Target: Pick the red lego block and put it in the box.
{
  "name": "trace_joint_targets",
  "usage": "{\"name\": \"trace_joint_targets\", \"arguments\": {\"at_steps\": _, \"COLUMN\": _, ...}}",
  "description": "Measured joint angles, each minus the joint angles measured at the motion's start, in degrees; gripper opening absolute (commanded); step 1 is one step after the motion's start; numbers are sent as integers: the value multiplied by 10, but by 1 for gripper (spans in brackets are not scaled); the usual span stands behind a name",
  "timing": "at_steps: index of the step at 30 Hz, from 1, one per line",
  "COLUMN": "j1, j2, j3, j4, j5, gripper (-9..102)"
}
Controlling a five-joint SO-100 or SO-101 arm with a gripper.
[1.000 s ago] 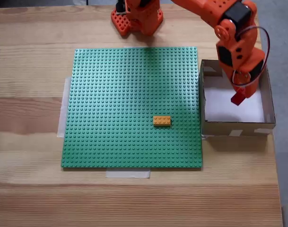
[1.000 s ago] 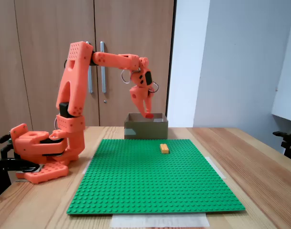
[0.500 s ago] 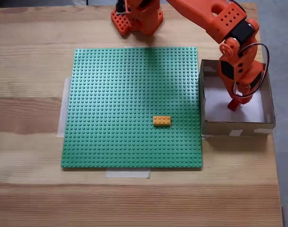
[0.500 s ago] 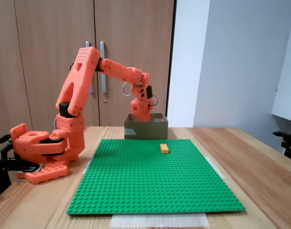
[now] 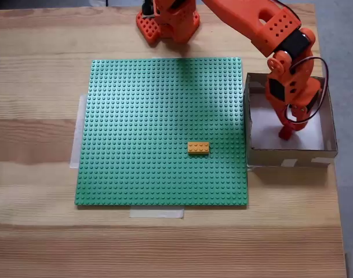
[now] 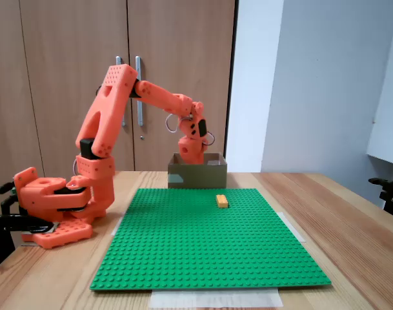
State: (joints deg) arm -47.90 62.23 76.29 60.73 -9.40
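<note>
The red lego block (image 5: 286, 133) shows as a small red piece low inside the box (image 5: 290, 156), just above its white floor, near the middle. My gripper (image 5: 287, 130) reaches down into the box from above and looks shut on the block. In the fixed view from the side, the orange arm (image 6: 191, 132) dips into the brown box (image 6: 197, 174), and its wall hides the fingertips and the block.
A green studded baseplate (image 5: 159, 116) covers the table's middle, taped at its edges, with an orange-yellow brick (image 5: 198, 147) lying on it near the box. The arm's base (image 5: 167, 20) stands at the far edge. Wooden cupboard doors (image 6: 67, 77) rise behind the table.
The gripper has gone down into the box with the red block, from above the rim to close over the floor. The orange-yellow brick has not moved.
</note>
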Motion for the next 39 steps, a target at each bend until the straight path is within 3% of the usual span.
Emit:
{"name": "trace_joint_targets", "arguments": {"at_steps": 2, "j1": -1, "j2": 0, "j3": 0, "j4": 0, "j5": -2, "gripper": 30}}
{"name": "trace_joint_targets", "arguments": {"at_steps": 9, "j1": 0, "j2": 21, "j3": 37, "j4": -6, "j5": 11, "gripper": 25}}
{"name": "trace_joint_targets", "arguments": {"at_steps": 16, "j1": 8, "j2": 184, "j3": 145, "j4": -63, "j5": 26, "gripper": 15}}
{"name": "trace_joint_targets", "arguments": {"at_steps": 25, "j1": 20, "j2": 487, "j3": 367, "j4": -156, "j5": -27, "gripper": -1}}
{"name": "trace_joint_targets", "arguments": {"at_steps": 31, "j1": 94, "j2": 659, "j3": 475, "j4": -185, "j5": -30, "gripper": -1}}
{"name": "trace_joint_targets", "arguments": {"at_steps": 39, "j1": 269, "j2": 761, "j3": 520, "j4": -190, "j5": 69, "gripper": -1}}
